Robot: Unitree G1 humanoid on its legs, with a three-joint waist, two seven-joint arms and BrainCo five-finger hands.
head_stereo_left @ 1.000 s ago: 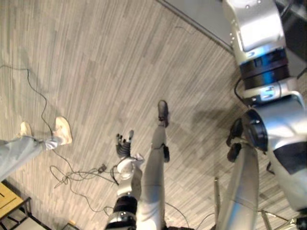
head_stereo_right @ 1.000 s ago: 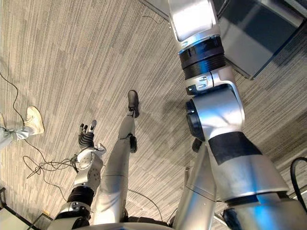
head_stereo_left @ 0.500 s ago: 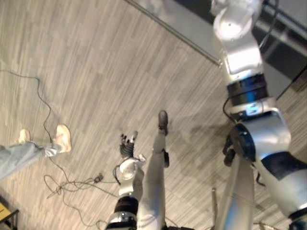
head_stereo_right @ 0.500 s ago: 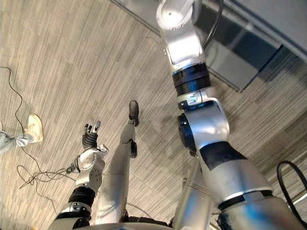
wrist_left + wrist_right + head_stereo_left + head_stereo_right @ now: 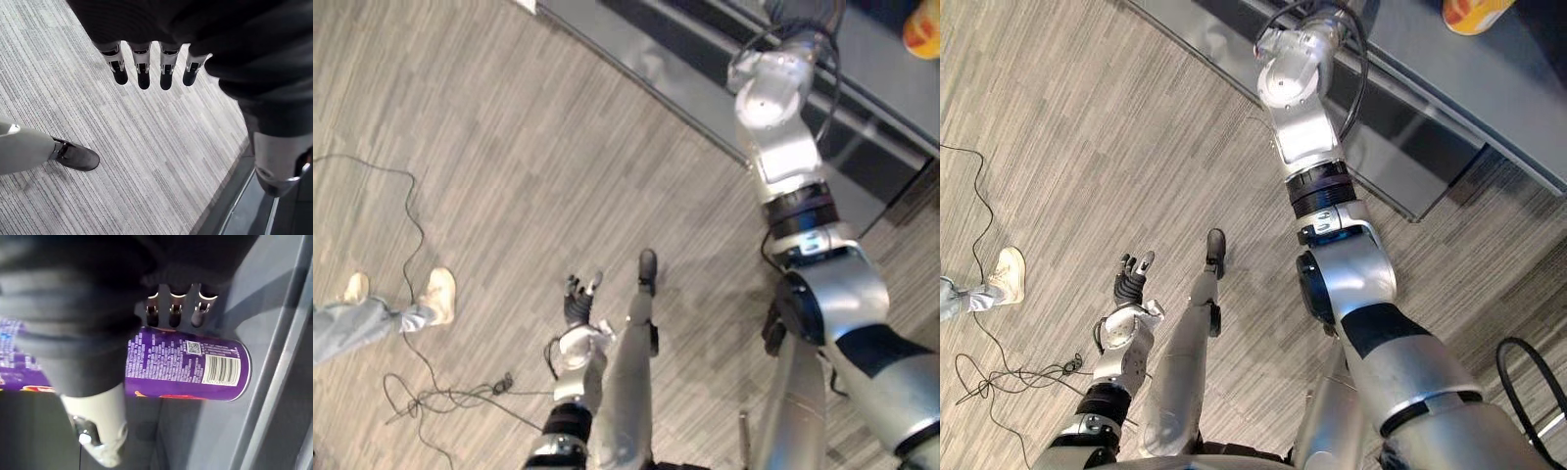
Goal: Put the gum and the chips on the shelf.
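Over the last second the right arm has stretched out to the shelf (image 5: 1528, 108); the head view shifted too. Right hand (image 5: 175, 313) open beside the purple chips can (image 5: 195, 364) at the shelf; contact unclear. Judged: right hand open, nothing held. Orange-yellow item (image 5: 1474, 12) on the shelf, possibly the gum. Left hand (image 5: 579, 299) relaxed, empty, well clear of the shelf.

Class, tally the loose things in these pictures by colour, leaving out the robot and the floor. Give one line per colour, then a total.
Purple: 1, the tube by the right hand
Orange and yellow: 1, the item on the shelf
White: 2, a person's shoes
Total: 4
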